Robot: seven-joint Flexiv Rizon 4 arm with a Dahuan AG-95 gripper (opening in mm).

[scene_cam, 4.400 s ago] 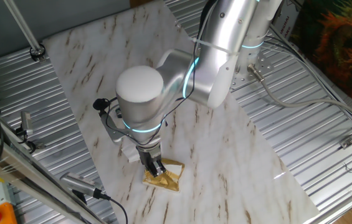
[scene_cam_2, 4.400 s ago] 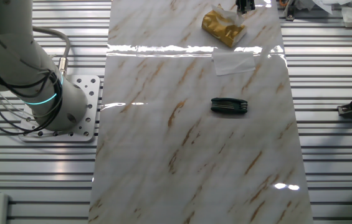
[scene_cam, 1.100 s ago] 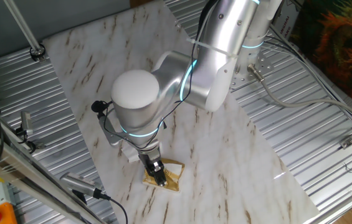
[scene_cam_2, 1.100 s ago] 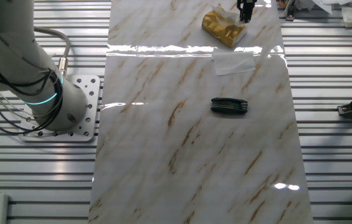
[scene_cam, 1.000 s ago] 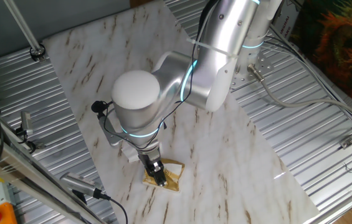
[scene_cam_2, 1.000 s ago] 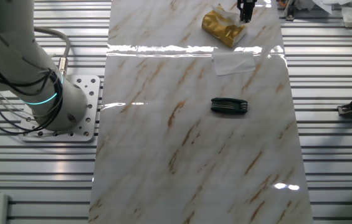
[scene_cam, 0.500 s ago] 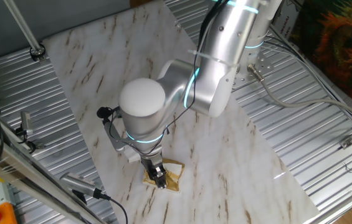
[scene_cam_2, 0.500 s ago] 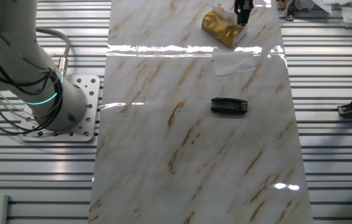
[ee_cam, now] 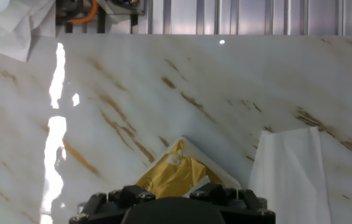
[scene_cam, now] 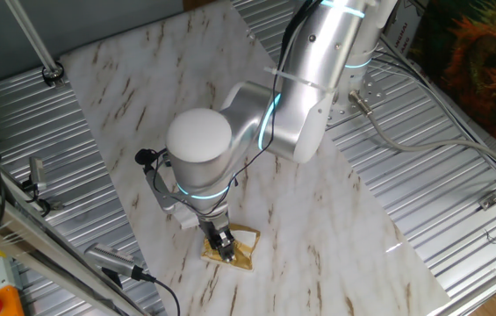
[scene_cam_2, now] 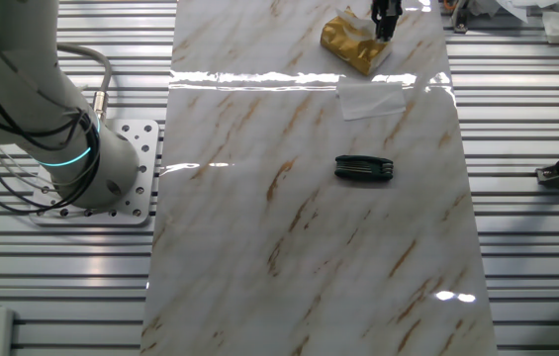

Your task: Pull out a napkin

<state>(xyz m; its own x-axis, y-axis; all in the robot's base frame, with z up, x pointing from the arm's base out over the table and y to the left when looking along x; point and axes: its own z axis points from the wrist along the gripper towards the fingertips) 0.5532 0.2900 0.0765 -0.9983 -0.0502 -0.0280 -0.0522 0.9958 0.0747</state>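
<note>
The shiny gold foil packet (scene_cam: 233,249) lies near the table's front edge; it also shows in the other fixed view (scene_cam_2: 354,42) and the hand view (ee_cam: 177,173). My gripper (scene_cam: 224,249) is down on the packet's end (scene_cam_2: 386,24). Its fingers look close together, but the tips are hidden against the foil. The white napkin itself is in view beside the packet; a thin white edge (ee_cam: 195,153) shows along the packet's rim. In the hand view the black gripper body (ee_cam: 172,208) covers the packet's near part.
The smooth flat white napkin lies on the marble beside the packet, also in the hand view (ee_cam: 288,169). A black folding tool (scene_cam_2: 363,168) lies mid-table. Crumpled white paper (ee_cam: 4,25) sits past the table edge. Ribbed metal surrounds the marble top (scene_cam_2: 299,257).
Since 4.4 s ago my gripper has come down onto the packet's end. In the last second the arm's elbow swung a little right and the gripper shifted slightly; the packet has stayed put.
</note>
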